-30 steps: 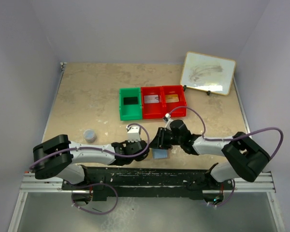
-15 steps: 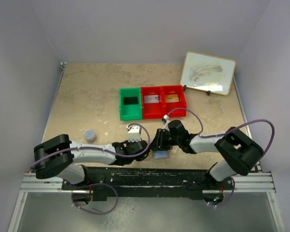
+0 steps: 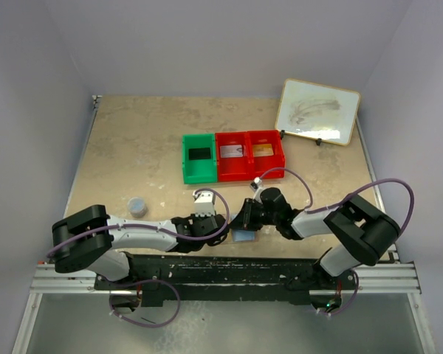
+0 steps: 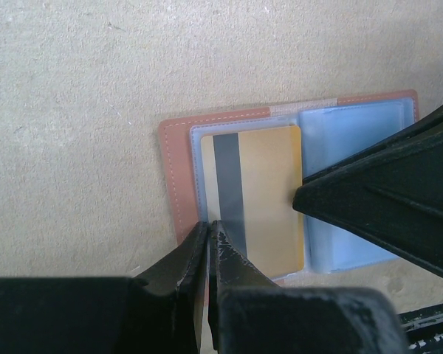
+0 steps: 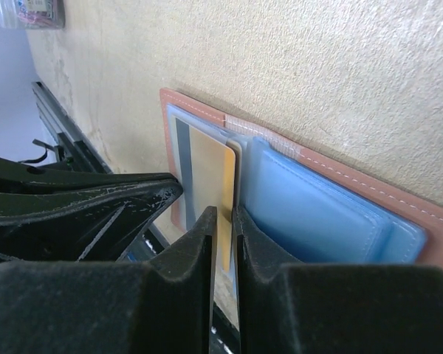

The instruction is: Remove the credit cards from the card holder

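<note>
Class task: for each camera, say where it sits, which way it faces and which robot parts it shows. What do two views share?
Top external: above and behind the bases, facing down at the table; both arms show, left pincer and right pincer at the card holder.
Left wrist: on the left arm, facing down at the card holder; own shut fingers show.
Right wrist: low, facing along the table; own fingers flank the gold card.
Shared: both wrist views show that card and the opposite pincer.

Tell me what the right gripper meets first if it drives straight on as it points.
The gold credit card in the open card holder: the right gripper points at its edge, which shows in the gap between its jaws. It may already touch; depth is unclear.
</note>
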`<action>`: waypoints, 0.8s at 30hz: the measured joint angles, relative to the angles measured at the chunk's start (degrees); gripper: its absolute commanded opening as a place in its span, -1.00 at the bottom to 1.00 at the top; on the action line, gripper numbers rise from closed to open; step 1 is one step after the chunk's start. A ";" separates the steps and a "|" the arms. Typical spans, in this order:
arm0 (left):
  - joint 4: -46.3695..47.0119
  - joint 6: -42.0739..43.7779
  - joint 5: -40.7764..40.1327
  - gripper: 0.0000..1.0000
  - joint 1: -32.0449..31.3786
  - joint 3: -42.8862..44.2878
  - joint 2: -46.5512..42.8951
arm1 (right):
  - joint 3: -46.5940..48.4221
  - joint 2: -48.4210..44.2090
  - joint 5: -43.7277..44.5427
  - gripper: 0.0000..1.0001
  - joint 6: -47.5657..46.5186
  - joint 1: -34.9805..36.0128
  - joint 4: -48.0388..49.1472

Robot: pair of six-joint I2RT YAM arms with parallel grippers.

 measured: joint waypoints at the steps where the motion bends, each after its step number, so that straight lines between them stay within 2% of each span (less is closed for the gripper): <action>1: 0.00 0.00 -0.11 -1.00 0.00 0.00 0.00 | 0.00 0.02 0.11 -0.72 0.11 0.02 0.04; 5: 0.02 0.00 -0.28 -1.00 0.00 -0.11 -0.02 | 0.04 -0.17 0.76 -0.95 0.13 0.02 -0.52; 7: 0.04 0.00 -0.31 -1.00 0.00 -0.11 -0.04 | 0.28 -0.59 1.20 -1.00 -0.20 0.04 -1.77; 15: 0.09 -0.02 -0.35 -1.00 0.00 -0.11 -0.02 | 0.66 -6.16 1.62 -1.00 -1.36 0.70 -6.82; 24: -0.44 -0.02 -0.81 -1.00 0.11 -0.26 0.02 | 0.26 -7.78 1.62 -1.00 -1.29 0.74 -9.53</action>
